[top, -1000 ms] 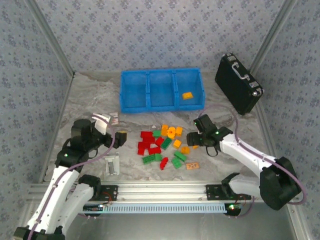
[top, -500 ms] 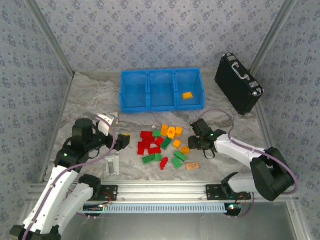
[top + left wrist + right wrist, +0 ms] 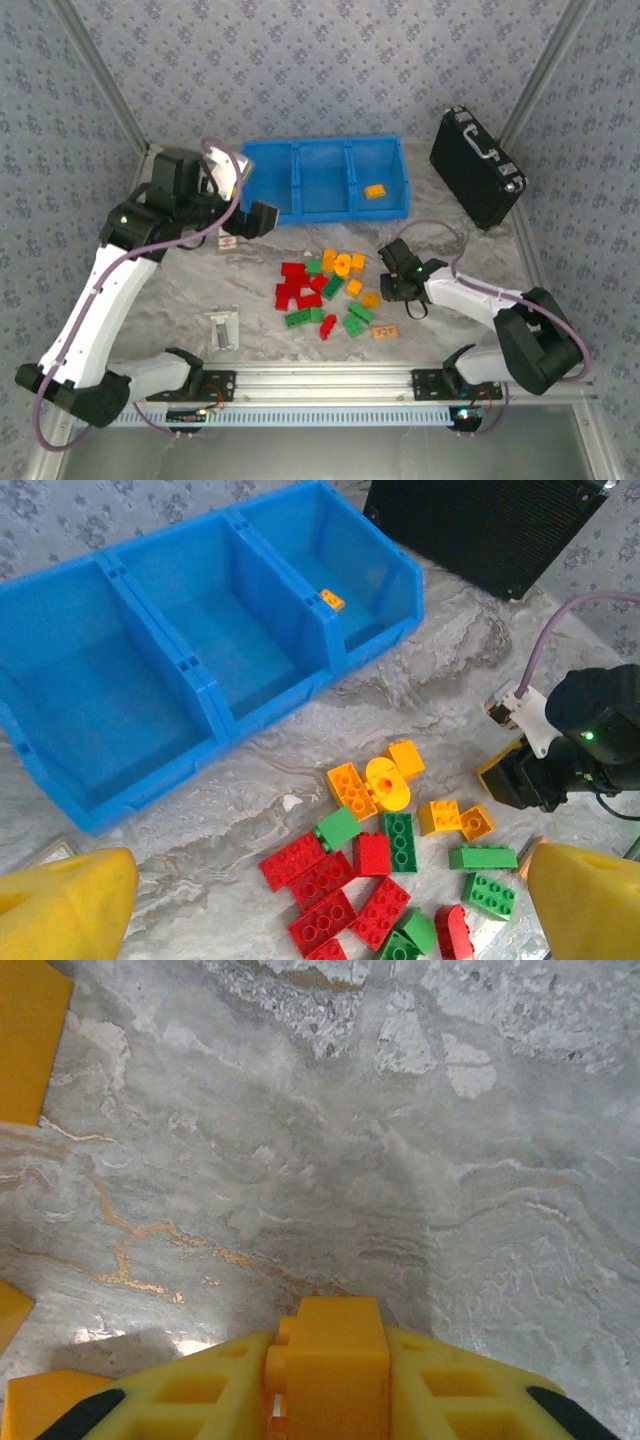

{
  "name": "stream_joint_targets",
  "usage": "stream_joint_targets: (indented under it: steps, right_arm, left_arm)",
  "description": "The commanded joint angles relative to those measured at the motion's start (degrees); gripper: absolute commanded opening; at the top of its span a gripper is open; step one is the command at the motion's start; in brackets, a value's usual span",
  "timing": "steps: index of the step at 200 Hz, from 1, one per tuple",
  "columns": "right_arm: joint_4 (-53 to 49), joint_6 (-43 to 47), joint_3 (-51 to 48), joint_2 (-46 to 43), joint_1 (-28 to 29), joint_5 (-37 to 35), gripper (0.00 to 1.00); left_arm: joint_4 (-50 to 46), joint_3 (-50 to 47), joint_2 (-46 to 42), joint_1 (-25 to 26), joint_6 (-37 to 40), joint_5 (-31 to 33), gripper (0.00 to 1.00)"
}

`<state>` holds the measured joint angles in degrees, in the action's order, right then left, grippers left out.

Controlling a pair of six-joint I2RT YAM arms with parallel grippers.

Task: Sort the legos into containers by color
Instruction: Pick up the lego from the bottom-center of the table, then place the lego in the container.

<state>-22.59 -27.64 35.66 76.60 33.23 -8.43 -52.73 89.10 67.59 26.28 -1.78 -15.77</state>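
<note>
- Bright blue three-compartment plastic tray (image 3: 275, 712): smooth moulded walls, mild gloss.
- Small studded plastic bricks (image 3: 372, 853), red, green and orange-yellow, in front of the tray: smooth, glossy.
- Grey veined tabletop (image 3: 400, 1160) under the tray: matt, stone-like.
- Black hard case (image 3: 470, 172) right of the tray: finely ribbed matt shell, shiny metal handle (image 3: 483, 141).
- Silver metal rail (image 3: 330, 378), well in front of the tray: dull sheen.
</note>
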Motion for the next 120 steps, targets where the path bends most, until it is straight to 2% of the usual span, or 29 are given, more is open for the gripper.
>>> stream_joint_targets:
  steps: [1,27,39,54,120]
  right_arm:
    - [-2.93,0.38,3.52,-1.76,0.37,-1.68,0.30]
    - [-5.87,3.60,10.57,-3.18,-0.84,-1.95,0.30]
    - [-5.62,5.78,14.36,-2.38,-2.04,-1.90,0.30]
    - [-3.97,8.56,19.34,0.09,-4.11,-1.51,0.30]
    - [5.67,14.15,34.12,16.86,-10.70,0.10,0.29]
  left_arm:
    - [-8.87,6.81,1.70,0.35,2.05,2.03,1.00]
    - [-12.02,13.11,5.99,0.44,2.44,1.31,1.00]
    - [-14.29,16.67,8.64,0.80,2.92,-0.89,1.00]
    - [-15.29,18.43,10.44,2.43,3.01,-0.42,1.00]
    - [-13.43,10.03,9.82,6.75,2.40,0.00,1.00]
